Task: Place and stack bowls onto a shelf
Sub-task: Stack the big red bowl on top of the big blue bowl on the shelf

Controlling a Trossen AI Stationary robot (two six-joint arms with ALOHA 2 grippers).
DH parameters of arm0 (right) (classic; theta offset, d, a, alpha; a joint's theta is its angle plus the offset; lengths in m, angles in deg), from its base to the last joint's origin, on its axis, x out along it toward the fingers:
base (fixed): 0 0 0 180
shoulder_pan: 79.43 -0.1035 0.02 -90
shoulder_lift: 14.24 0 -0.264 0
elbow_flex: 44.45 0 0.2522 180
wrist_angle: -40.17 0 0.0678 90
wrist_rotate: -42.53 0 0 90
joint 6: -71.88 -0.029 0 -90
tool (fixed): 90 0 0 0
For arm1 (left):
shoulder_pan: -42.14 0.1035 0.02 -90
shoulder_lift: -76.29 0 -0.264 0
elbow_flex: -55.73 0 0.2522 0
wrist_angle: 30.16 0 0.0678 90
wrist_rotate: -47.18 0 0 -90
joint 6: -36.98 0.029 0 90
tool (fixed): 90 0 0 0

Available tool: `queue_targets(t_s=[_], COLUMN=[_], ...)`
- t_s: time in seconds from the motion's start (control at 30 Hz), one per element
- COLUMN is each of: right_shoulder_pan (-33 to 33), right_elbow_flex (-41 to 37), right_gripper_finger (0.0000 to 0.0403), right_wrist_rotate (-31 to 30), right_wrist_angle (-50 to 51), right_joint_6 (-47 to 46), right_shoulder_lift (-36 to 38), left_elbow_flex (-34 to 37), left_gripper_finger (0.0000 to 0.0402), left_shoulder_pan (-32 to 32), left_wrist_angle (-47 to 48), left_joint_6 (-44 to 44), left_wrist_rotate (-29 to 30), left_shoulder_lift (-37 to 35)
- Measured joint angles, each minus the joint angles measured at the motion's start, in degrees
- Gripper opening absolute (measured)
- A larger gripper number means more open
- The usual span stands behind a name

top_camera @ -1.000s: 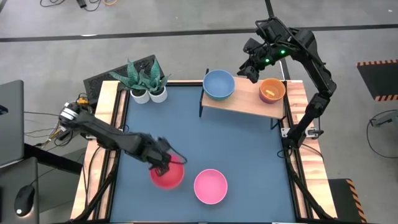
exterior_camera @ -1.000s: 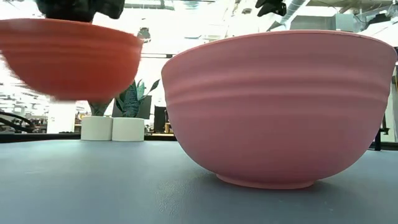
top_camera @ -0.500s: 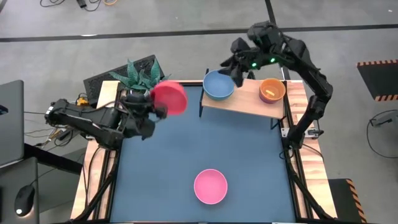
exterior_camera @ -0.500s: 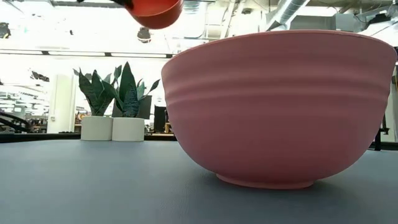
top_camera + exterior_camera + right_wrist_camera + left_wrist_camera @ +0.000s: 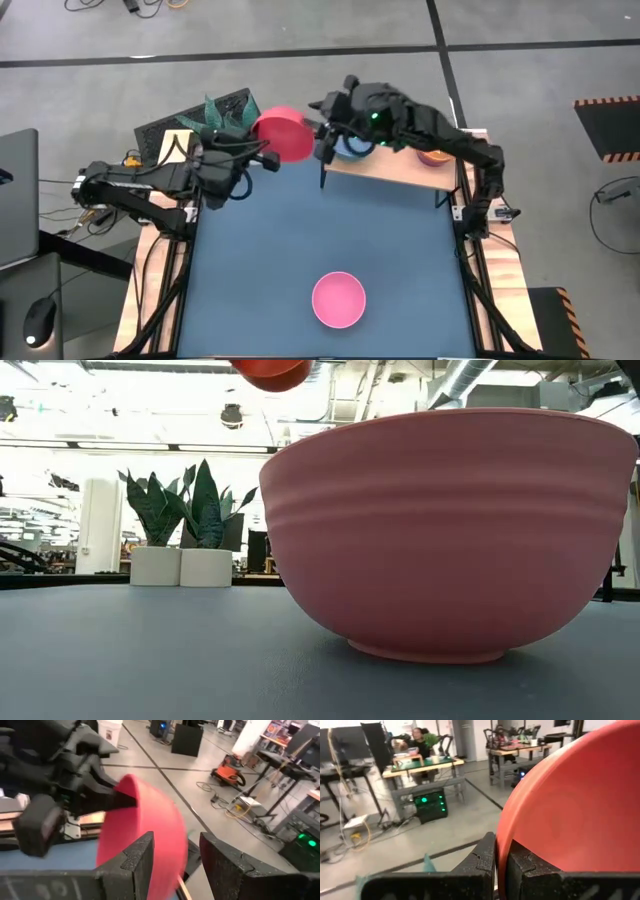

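Note:
My left gripper [image 5: 266, 157] is shut on the red bowl [image 5: 282, 135], held high over the table's far left part, beside the shelf [image 5: 395, 170]. My right gripper [image 5: 322, 140] is open and reaches left past the shelf's left end; in the right wrist view its fingers [image 5: 137, 865] stand on either side of the red bowl [image 5: 150, 830], and I see no touch. A blue bowl [image 5: 352, 150] and an orange bowl [image 5: 436, 157] sit on the shelf, mostly hidden by the right arm. The pink bowl [image 5: 338, 298] rests on its base on the table. My left gripper [image 5: 501, 852] pinches the red bowl's rim [image 5: 502, 840] between its two fingers, one on each face of the wall. The fingers come about level from the table's left. The bowl is lifted clear and tilted, high above the table [image 5: 272, 372].
Two potted plants [image 5: 185, 510] in white pots stand at the table's far left corner, just under my left arm. The pink bowl [image 5: 450, 530] fills the low view near the camera. The blue mat [image 5: 300, 230] between pink bowl and shelf is bare.
My left gripper has lifted the red bowl off the table's near left part and carried it up and toward the far edge, then right toward the shelf, tipping it. My right gripper has swung from above the orange bowl leftward across the shelf toward the red bowl.

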Motion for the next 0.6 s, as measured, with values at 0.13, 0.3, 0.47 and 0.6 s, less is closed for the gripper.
queue_targets(t_s=[0.13, 0.3, 0.47, 0.6], right_shoulder_pan=[-1.0, -1.75, -3.92, -4.9], right_elbow_flex=[0.02, 0.01, -0.11, 0.17], right_gripper_finger=[0.0185, 0.0185, 0.0185, 0.0185], right_wrist_rotate=[-3.53, -6.22, -8.95, -9.67], right_wrist_angle=[-1.5, -2.03, -5.04, -6.61], right_joint_6=[-0.01, -0.28, 0.06, 1.31], right_shoulder_lift=[-1.46, -1.46, 0.99, 1.6], left_elbow_flex=[0.04, 0.04, 0.04, 0.04], left_gripper_finger=[0.0, 0.0, 0.0, 0.0], left_shoulder_pan=[0.44, 0.49, 1.39, 2.0], left_wrist_angle=[-4.05, -5.05, -6.05, -9.08], left_joint_6=[6.91, 10.19, 10.29, 11.81], left_wrist_rotate=[0.32, 0.28, -0.5, -2.32], left_shoulder_lift=[-0.08, -0.02, -0.02, -0.02])
